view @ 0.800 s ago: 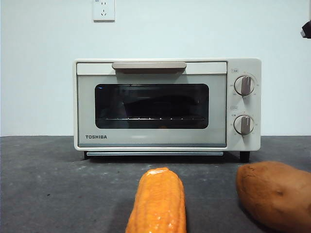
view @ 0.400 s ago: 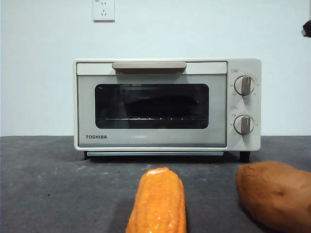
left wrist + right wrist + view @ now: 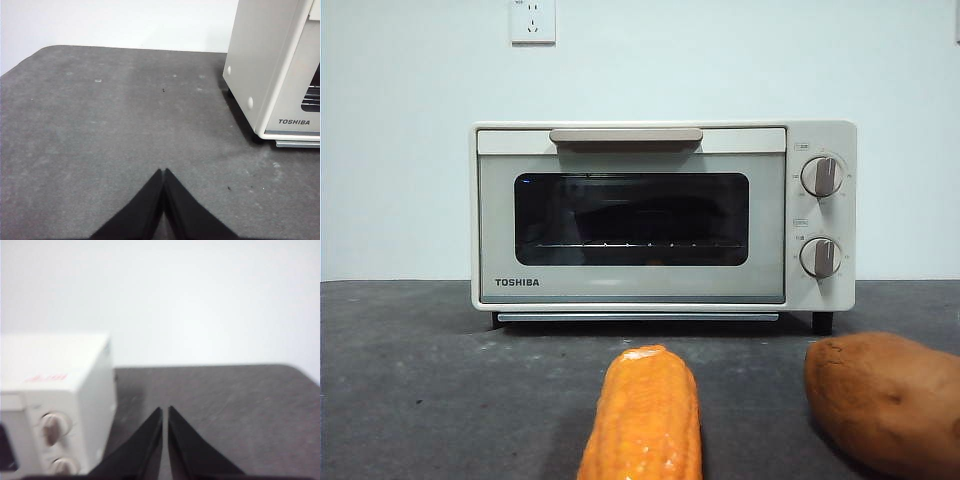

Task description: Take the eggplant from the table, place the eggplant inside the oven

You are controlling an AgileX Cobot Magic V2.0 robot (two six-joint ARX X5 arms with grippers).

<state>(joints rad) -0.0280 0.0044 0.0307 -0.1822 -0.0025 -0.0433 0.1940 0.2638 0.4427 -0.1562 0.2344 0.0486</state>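
Corn cob (image 3: 642, 415) and sweet potato (image 3: 885, 400) before oven (image 3: 664, 215) on table (image 3: 430, 390).

The black arm tip that showed high above and right of the oven (image 3: 663, 215), at the front view's right edge, is gone.

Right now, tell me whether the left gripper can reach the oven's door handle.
Probably yes. Nothing covers the handle on the Toshiba oven; the corn cob and sweet potato lie lower, in front. The left gripper, jaws shut, is over the table beside the oven.
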